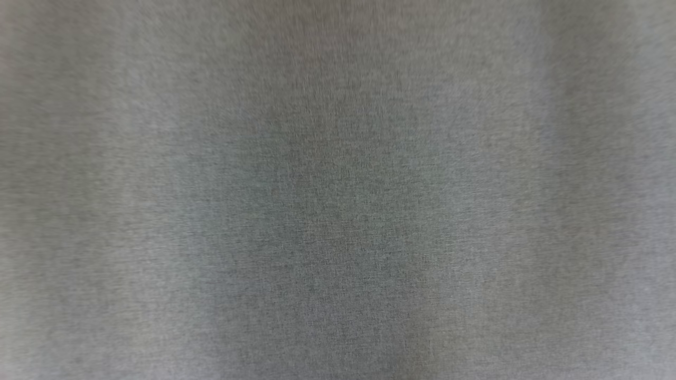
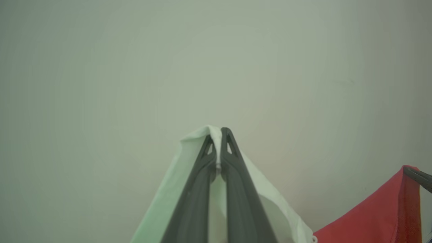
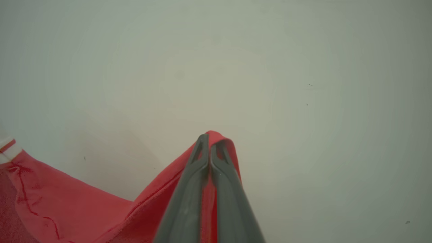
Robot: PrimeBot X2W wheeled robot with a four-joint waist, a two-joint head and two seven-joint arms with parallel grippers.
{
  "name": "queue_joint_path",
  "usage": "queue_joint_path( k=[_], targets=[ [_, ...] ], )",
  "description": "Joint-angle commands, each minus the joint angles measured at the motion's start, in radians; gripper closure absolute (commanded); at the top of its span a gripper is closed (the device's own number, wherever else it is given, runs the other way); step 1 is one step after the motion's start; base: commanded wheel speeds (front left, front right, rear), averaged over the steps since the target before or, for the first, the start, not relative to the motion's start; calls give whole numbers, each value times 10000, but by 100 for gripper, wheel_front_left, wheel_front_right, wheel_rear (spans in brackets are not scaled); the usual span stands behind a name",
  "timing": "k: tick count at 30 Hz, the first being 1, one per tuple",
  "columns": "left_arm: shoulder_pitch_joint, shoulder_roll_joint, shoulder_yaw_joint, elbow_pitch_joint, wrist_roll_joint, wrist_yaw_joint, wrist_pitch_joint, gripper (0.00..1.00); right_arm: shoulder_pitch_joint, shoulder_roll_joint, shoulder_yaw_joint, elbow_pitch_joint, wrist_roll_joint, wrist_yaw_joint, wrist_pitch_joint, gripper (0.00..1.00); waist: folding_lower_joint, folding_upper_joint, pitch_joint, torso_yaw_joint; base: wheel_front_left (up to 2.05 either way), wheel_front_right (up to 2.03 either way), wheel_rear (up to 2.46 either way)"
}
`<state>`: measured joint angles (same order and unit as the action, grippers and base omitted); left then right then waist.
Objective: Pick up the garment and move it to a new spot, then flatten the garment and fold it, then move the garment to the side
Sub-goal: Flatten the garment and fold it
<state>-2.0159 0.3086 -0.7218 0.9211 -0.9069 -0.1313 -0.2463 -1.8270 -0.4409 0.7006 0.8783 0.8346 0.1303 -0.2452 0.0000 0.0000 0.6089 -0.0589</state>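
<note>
Soft dim light, blurred throughout

The left gripper (image 2: pixel 220 135) rises from the bottom centre of the left wrist view. Its two dark fingers (image 2: pixel 192 202) converge until the tips meet, pressed together on a pale fold of the garment (image 2: pixel 162 202). In the right wrist view the right gripper (image 3: pixel 211 143) stands the same way — bottom centre, tips pinched on a red fold. One of its fingers also shows at the lower right edge of the left wrist view.

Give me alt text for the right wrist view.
The right end effector, shut, pinches a fold of the red garment against a pale, plain background. The cloth drapes away to the lower left, where a white, red-striped trim shows.
</note>
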Motion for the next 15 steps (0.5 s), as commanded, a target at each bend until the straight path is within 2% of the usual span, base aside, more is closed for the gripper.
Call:
queue_joint_path(
  k=[1, 5, 8, 11, 12, 15],
  targets=[
    [524, 136, 29, -284, -145, 13, -100, 100, 413, -104, 113, -181, 118, 11, -79, 100, 0, 0, -618, 87, 0, 0, 0],
    [2540, 435, 231, -1462, -584, 12, -174, 100, 2023, -312, 368, -948, 351, 11, -185, 100, 0, 0, -1430, 138, 0, 0, 0],
    [4243, 926, 345, -2415, -611, 160, -189, 100, 3425, -478, 361, -1772, 507, 11, -206, 100, 0, 0, -2046, 65, 0, 0, 0],
    [6053, 1403, 578, -3647, -724, 614, -188, 100, 5081, -605, 260, -2776, 368, 11, -207, 100, 0, 0, -2594, -41, 0, 0, 0],
    [7329, 1696, 912, -4621, -836, 1057, -190, 100, 6163, -781, 195, -3450, 292, 11, -209, 100, 0, 0, -2903, -40, 0, 0, 0],
    [9313, 2103, 1292, -6188, -865, 1703, -192, 100, 7780, -970, -19, -4425, 243, 11, -209, 100, 0, 0, -3314, -24, 0, 0, 0]
  ],
)
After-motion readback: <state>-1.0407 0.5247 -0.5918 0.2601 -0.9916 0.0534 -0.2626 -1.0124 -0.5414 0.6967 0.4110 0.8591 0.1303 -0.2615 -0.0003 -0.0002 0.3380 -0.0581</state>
